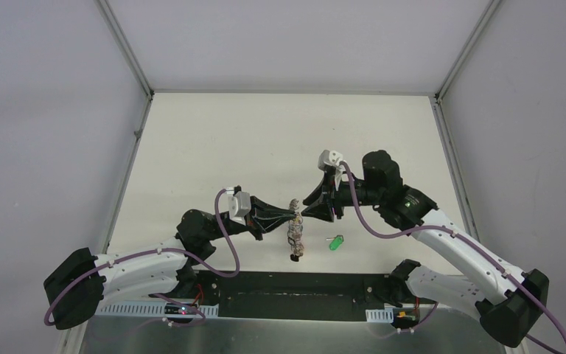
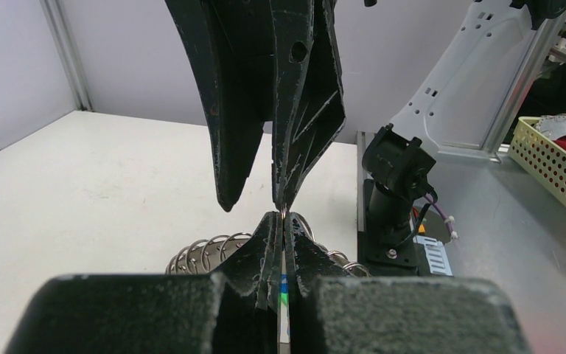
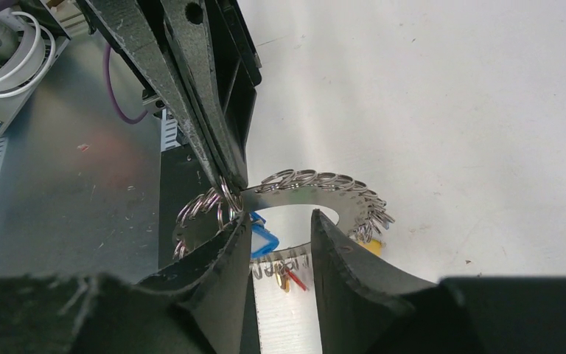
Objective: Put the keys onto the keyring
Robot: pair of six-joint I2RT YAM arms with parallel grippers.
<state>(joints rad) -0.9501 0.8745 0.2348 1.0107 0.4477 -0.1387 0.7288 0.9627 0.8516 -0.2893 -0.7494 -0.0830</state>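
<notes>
White table (image 1: 265,133) bore your green key (image 1: 335,242), unthreaded, at three o'clock of the keyring (image 1: 295,237) your left pincer (image 2: 280,217) pinched; right pincer (image 3: 280,221) spread.

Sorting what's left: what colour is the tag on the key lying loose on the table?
Bright green tag; clearest in the top external view.

A matt white desk (image 1: 214,147) lies evenly lit inside a booth of plain pale grey walls (image 1: 295,37) on the left, far and right sides, with silvery metal posts (image 1: 125,48) rising at the far corners and a grey metal plate (image 1: 280,332) along its near edge.
</notes>
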